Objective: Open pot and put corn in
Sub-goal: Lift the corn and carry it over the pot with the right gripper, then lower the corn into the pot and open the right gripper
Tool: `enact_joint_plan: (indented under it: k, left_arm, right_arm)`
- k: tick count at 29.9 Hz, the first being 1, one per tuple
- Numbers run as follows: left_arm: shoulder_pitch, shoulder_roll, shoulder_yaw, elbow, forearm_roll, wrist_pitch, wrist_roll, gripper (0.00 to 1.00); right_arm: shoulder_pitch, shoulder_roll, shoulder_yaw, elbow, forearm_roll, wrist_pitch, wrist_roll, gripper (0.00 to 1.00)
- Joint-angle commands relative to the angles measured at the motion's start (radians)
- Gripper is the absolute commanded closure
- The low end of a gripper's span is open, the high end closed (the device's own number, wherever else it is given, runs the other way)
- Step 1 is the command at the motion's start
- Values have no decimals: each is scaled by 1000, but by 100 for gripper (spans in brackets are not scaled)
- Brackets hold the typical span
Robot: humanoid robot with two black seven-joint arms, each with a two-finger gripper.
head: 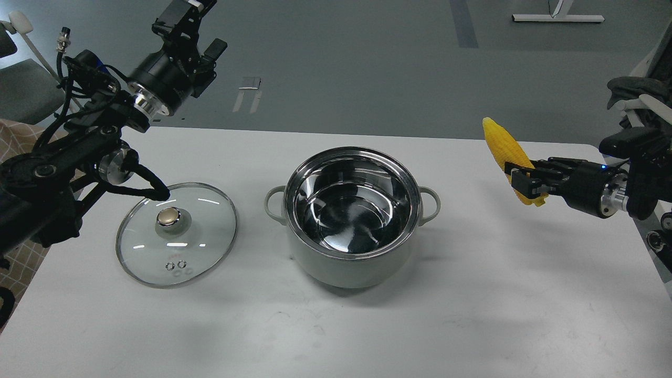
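**Around the worktop**

A white worktop (pixel 472 315) fills the lower view, its surface faintly scuffed. Behind it lies a grey floor (pixel 367 63) with a darker stripe (pixel 464 23). A white metal frame foot (pixel 557 18) stands at the far right, a grey chair (pixel 23 97) at left.

- The pot (pixel 353 218) stands uncovered mid-worktop (pixel 472 304), its mouth clear from above.
- The lid (pixel 177 233) lies flat left of it, apart from its handle.
- Bare worktop lies between the pot and the right hand (pixel 520 181) gripping the corn (pixel 504 147).
- The left hand (pixel 191 21) is raised beyond the far edge.
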Motion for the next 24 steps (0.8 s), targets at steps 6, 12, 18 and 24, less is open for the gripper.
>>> enact_joint_plan:
  k: [6,12,18,24]
  left_arm:
    - [1,3,2,1,0,0,0,3]
    - [2,0,1,2,0,0,0,3]
    - [2,-2,1,2,0,0,0,3]
    - [2,0,-1,2,0,0,0,3]
  right_arm:
    - [244,32,-205,52,0,34,-1,87]
    - [352,127,-363,71,0,43,-1,87]
    - [366,167,-450,165,0,101,-1,86]
    - [358,189,-470,157,0,101,-2,85]
